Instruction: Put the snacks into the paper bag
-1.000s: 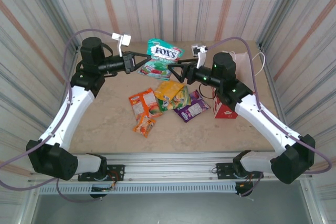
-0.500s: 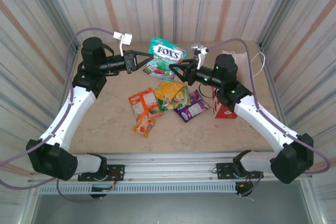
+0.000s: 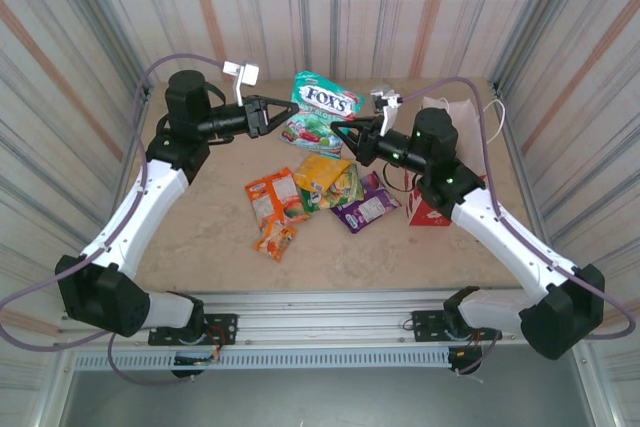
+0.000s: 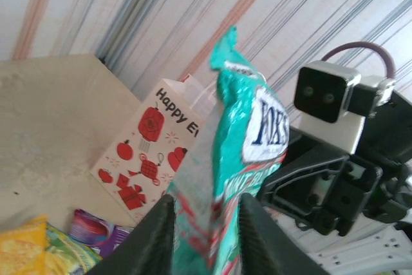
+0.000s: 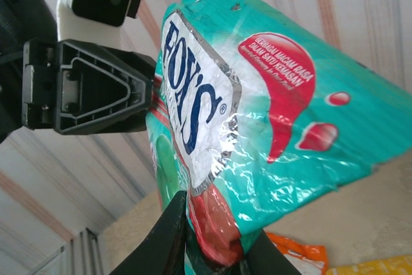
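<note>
Above the far middle of the counter (image 3: 200, 247), the right hand (image 5: 215, 239) is clenching the lower edge of the FOX'S packet (image 5: 257, 107), its fingers (image 5: 168, 233) pressing into the crinkled green-and-red foil from both sides. Facing it from the other side, the left hand (image 4: 206, 214) is standing released: its fingers (image 4: 156, 239) are parted and the same packet's edge is passing between them, though whether the foil is brushing either pad is hard to tell. The packet is hanging clear of the counter between the two hands, nearly upright, its white logo panel facing the right wrist camera. From above, both arms are reaching inward from the near corners, their hands almost tip to tip at the packet. Just nearer than the hands, the other snacks are lying flat in a loose cluster on the counter: an orange packet (image 3: 272, 197), a smaller orange packet (image 3: 277, 239) just at its near end, a yellow packet (image 3: 325, 179) overlapping beside it, and a purple packet (image 3: 365, 204) at the right of the group. Right of the cluster, the bag (image 4: 148, 152) is standing upright, partly hidden behind the right arm in the top view. Its white face is carrying red lantern marks and the word "Happy", and its white cord handles (image 3: 493, 112) are drooping at the far right.
</note>
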